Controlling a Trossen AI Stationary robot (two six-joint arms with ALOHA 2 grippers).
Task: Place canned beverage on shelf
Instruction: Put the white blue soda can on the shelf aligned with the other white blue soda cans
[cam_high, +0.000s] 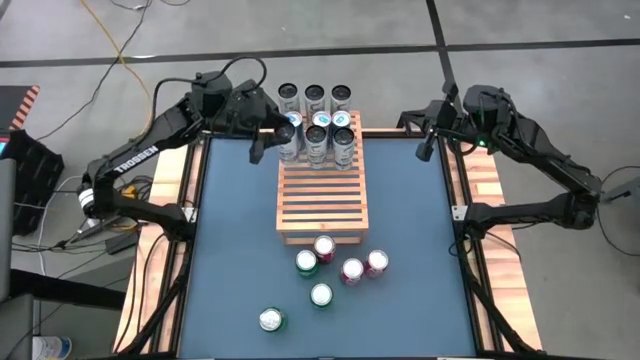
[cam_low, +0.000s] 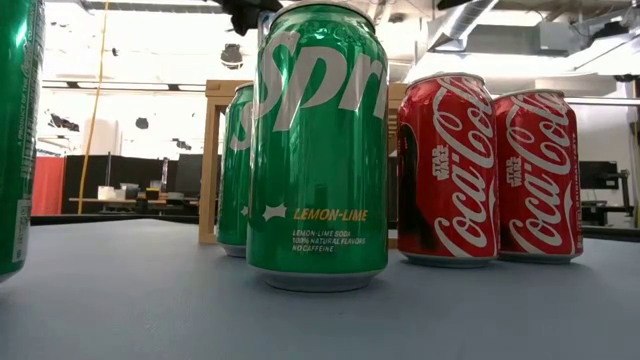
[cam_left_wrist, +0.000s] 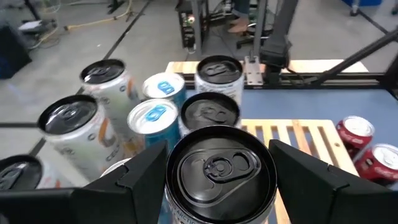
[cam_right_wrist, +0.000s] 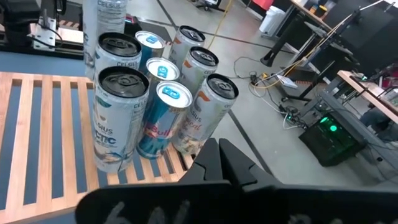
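Note:
The shelf (cam_high: 322, 200) is a light wooden slatted rack in the middle of the blue table. Several tall cans (cam_high: 320, 135) stand upright, crowded at its far end, and three more (cam_high: 315, 96) stand behind them on its far edge. My left gripper (cam_high: 278, 136) is at the rack's far left corner, shut on a black-topped white can (cam_left_wrist: 219, 168), also seen in the right wrist view (cam_right_wrist: 102, 15). My right gripper (cam_high: 426, 150) hangs shut over the table's far right corner, holding nothing (cam_right_wrist: 219, 163). My left gripper pinches the can's upper wall (cam_left_wrist: 180, 208), just under the rim, with one finger (cam_left_wrist: 146, 171) on each side. The fingers come nearly level from the table's left. The can stands upright between them; its bottom is hidden, so whether it rests on the rack does not show.
Several short soda cans stand on the table near the rack's near end: green ones (cam_high: 306, 262) (cam_low: 318, 150) and red ones (cam_high: 352, 270) (cam_low: 447, 170), one apart toward the near edge (cam_high: 270, 320). The rack's middle and near slats (cam_right_wrist: 37, 124) are bare.

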